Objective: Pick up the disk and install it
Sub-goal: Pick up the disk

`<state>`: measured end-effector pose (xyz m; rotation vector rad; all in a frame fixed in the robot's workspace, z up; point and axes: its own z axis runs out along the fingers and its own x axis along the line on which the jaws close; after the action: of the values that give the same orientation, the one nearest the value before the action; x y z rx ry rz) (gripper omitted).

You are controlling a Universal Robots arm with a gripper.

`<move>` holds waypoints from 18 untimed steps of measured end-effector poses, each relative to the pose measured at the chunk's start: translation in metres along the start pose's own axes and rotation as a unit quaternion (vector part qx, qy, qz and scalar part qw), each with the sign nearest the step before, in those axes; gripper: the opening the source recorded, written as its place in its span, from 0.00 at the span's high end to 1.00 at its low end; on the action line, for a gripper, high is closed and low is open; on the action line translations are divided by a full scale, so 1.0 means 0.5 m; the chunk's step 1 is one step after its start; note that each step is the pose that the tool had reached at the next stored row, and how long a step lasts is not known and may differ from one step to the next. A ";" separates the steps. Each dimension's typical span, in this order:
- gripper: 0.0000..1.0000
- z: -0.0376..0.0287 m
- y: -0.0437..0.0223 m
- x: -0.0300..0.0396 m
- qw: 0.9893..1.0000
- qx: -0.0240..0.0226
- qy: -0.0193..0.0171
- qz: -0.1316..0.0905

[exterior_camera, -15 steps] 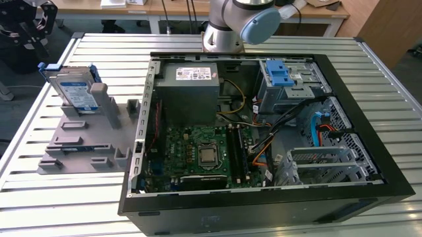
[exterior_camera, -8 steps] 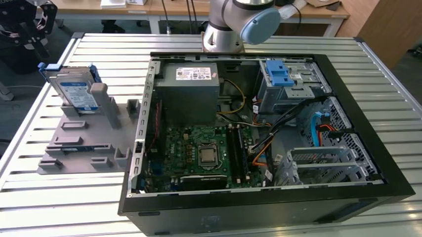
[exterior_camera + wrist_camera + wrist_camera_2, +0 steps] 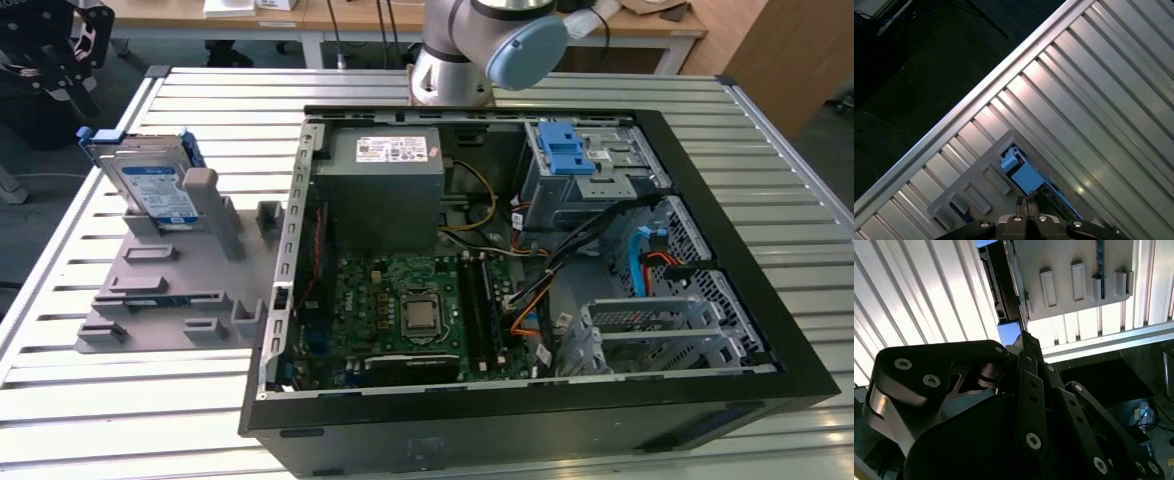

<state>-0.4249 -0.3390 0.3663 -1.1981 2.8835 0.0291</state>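
The disk (image 3: 150, 182), a silver drive with a white-and-blue label in a blue bracket, stands on edge in a grey slotted holder (image 3: 167, 285) at the exterior view's left, beside the open computer case (image 3: 534, 400). My black gripper (image 3: 60, 75) hangs above and slightly behind it, apart from it. In both wrist views the disk (image 3: 1023, 175) (image 3: 1009, 333) shows as a blue patch just beyond the fingertips. The gripper (image 3: 1027, 201) (image 3: 1023, 336) is shut, its fingers pressed together with nothing between them.
Inside the case are a grey power supply (image 3: 387, 165), a motherboard (image 3: 414, 305), loose cables, and a drive cage with a blue latch (image 3: 567, 148). The ribbed metal table (image 3: 134, 400) ends close to the holder, with dark floor (image 3: 914, 70) beyond.
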 end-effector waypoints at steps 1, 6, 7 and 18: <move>0.89 0.000 0.000 0.000 1.000 0.000 0.000 0.000; 0.89 0.000 0.000 0.000 1.000 0.000 0.000 -0.007; 0.89 0.000 0.000 0.000 1.000 0.000 0.000 -0.014; 0.89 0.004 0.000 0.000 0.994 -0.003 0.001 -0.110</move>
<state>-0.4249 -0.3390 0.3644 -1.5085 2.7361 0.0320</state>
